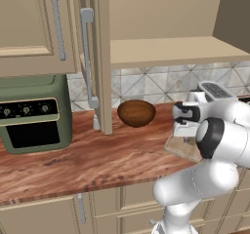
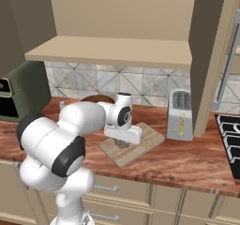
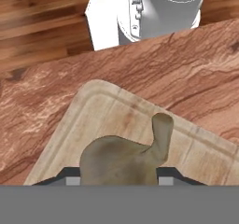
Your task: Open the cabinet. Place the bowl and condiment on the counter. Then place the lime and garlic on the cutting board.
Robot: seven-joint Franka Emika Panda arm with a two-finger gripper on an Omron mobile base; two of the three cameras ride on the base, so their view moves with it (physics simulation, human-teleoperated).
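The cabinet (image 1: 176, 52) stands open, its shelf bare, with both doors (image 1: 102, 57) swung out. On the counter (image 1: 97, 160) rests the dark brown bowl (image 1: 136, 112). A small pale container, apparently the condiment (image 1: 96, 123), stands by the left door's lower edge. My gripper (image 3: 119, 178) hangs low over the cutting board (image 3: 107, 115), shut on the garlic (image 3: 123, 157), a grey-brown lump with a short stalk. From the base cameras the gripper (image 2: 123, 144) sits over the board (image 2: 145, 137) right of the bowl. The lime is out of view.
A grey toaster (image 2: 180, 114) stands just right of the board, under the right open door (image 2: 211, 55). A green countertop oven (image 1: 34, 113) occupies the left end. A black stove (image 2: 229, 139) lies at the far right.
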